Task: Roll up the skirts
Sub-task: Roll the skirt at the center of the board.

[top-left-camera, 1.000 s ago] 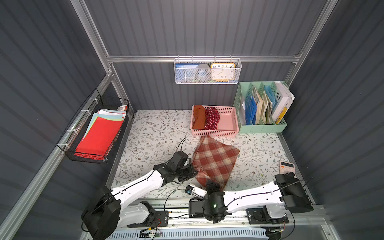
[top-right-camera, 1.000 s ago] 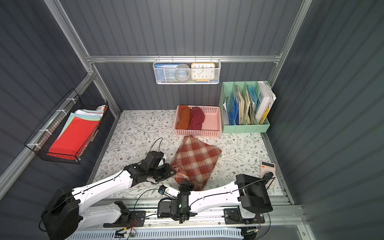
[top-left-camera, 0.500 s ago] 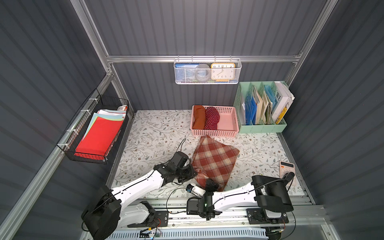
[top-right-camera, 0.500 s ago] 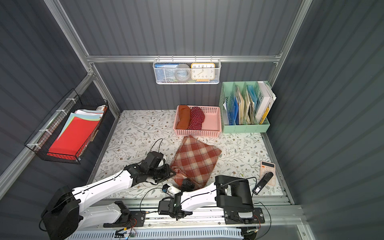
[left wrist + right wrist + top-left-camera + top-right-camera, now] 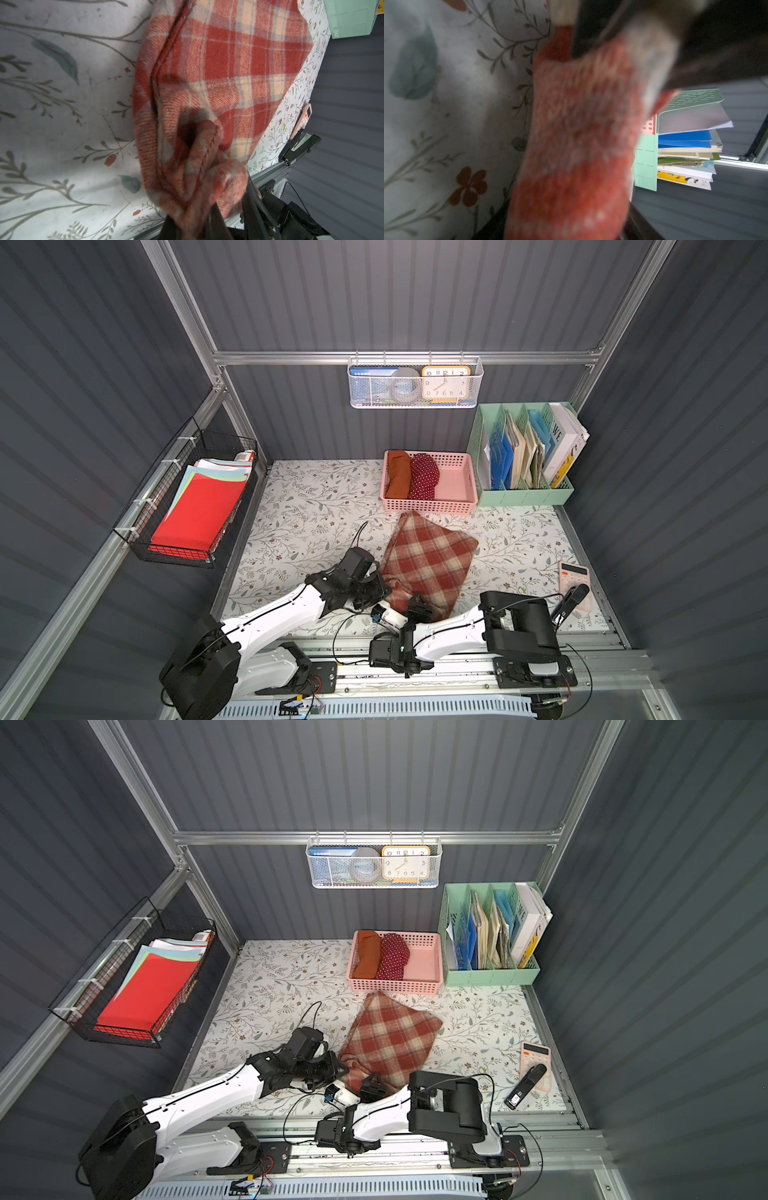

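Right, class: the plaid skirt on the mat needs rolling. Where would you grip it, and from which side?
Grip the plaid skirt at the edge farthest from the pink basket, coming in low from that side. It lies flat, lengthwise toward the basket, and that edge is already bunched, probably easier to pinch.

Both top views look steeply down over the whole tabletop (image 5: 316, 506); both wrist views sit close against the plaid skirt (image 5: 228, 62).

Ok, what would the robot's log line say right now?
plaid skirt: unrolled | left gripper: shut on its corner | right gripper: at its edge, grip unclear | orange skirt, dotted skirt: in pink basket
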Action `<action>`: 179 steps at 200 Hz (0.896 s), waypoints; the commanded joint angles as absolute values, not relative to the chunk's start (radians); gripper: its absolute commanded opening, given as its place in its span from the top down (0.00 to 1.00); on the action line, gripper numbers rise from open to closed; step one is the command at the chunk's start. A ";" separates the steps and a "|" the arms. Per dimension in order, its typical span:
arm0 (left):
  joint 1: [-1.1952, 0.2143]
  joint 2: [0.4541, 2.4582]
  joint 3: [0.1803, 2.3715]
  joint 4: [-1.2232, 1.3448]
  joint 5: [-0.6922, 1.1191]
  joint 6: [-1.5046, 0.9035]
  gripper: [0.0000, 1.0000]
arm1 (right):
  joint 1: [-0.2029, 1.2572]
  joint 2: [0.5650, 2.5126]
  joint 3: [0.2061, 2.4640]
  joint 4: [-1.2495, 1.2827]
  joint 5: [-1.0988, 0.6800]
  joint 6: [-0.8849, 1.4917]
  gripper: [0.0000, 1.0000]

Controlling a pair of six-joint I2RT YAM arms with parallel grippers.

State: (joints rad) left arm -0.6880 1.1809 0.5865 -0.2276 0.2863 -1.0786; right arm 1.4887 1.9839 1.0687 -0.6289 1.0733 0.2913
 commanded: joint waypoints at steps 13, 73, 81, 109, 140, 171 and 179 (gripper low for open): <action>-0.695 1.157 0.562 -0.206 0.345 -1.101 1.00 | 1.469 1.980 1.072 -0.644 1.113 0.313 0.52; -0.629 1.056 0.611 -0.337 0.264 -1.063 0.26 | 1.416 1.975 1.081 -0.615 0.840 0.209 1.00; -0.594 1.041 0.626 -0.369 0.246 -1.043 0.19 | 1.406 1.962 1.078 -0.608 0.787 0.190 1.00; -0.438 1.017 0.672 -0.429 0.215 -0.956 0.09 | 1.359 1.888 1.071 -0.594 0.499 0.155 1.00; -0.385 1.047 0.742 -0.451 0.190 -0.872 0.08 | 1.271 1.778 1.069 -0.588 0.169 0.119 1.00; -0.381 1.050 0.720 -0.389 0.223 -0.860 0.09 | 1.132 1.775 1.095 -0.607 -0.222 0.069 1.00; -0.382 1.050 0.706 -0.372 0.229 -0.861 0.09 | 1.091 1.789 1.108 -0.598 -0.291 0.076 1.00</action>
State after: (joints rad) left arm -0.3870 1.0439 0.7277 -0.3897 0.2131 -0.9089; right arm 1.1778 1.7538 1.0840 -0.5903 0.1329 0.1120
